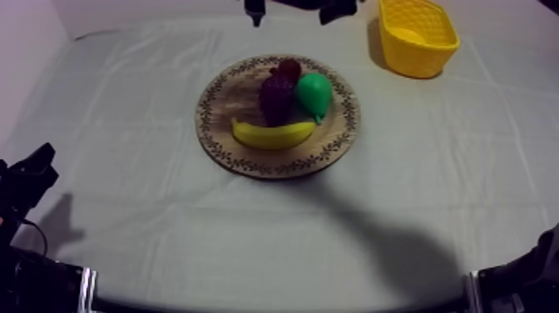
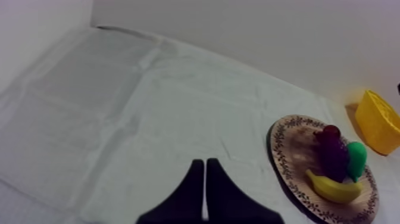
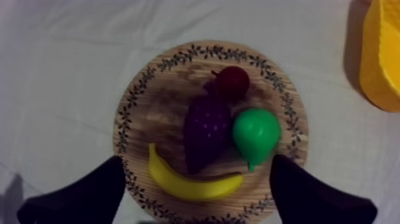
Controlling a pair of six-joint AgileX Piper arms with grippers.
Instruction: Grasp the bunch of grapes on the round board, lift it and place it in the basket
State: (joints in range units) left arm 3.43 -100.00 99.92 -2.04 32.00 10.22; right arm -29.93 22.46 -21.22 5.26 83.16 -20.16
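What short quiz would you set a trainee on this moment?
1. True or false: the bunch of grapes lies in the yellow basket.
2. Which pincer is open, looking down at the wooden board? A. left; B. right; C. neither.
3. Name the fruit that touches the grapes on the side towards the basket.

Key:
1. False. It lies on the board.
2. B. The right pincer has its fingers wide apart. The left pincer is shut, off to the board's side.
3. The pear.
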